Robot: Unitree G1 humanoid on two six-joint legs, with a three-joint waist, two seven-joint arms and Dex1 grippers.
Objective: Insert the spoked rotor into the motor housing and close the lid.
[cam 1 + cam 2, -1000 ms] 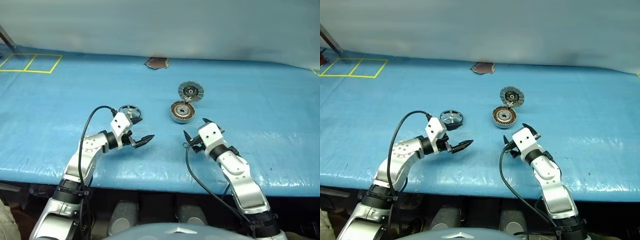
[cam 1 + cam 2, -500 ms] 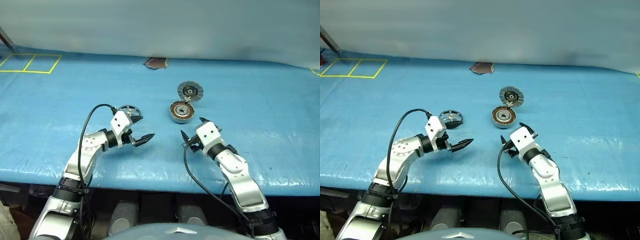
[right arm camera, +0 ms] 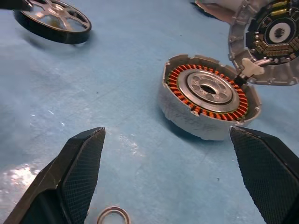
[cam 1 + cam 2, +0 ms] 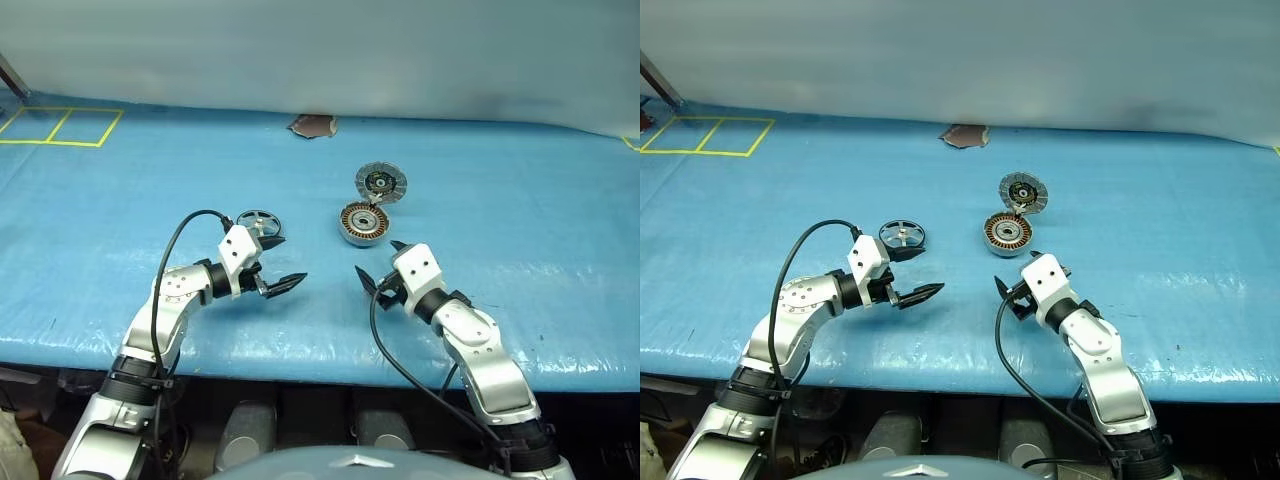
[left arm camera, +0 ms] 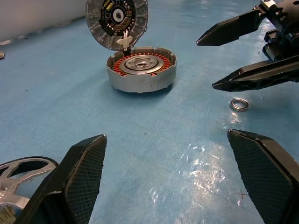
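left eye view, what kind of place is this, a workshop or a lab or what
Probably a robot test bench: a table under a blue tarp, yellow tape squares marked on it, and an opened motor housing laid out beside a loose spoked rotor.

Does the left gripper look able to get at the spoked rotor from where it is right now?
Probably yes. The spoked rotor lies flat on the blue table, just beyond the left gripper, whose fingers are open and empty. Nothing lies between them, though the gripper points past the rotor, so the wrist would have to turn.
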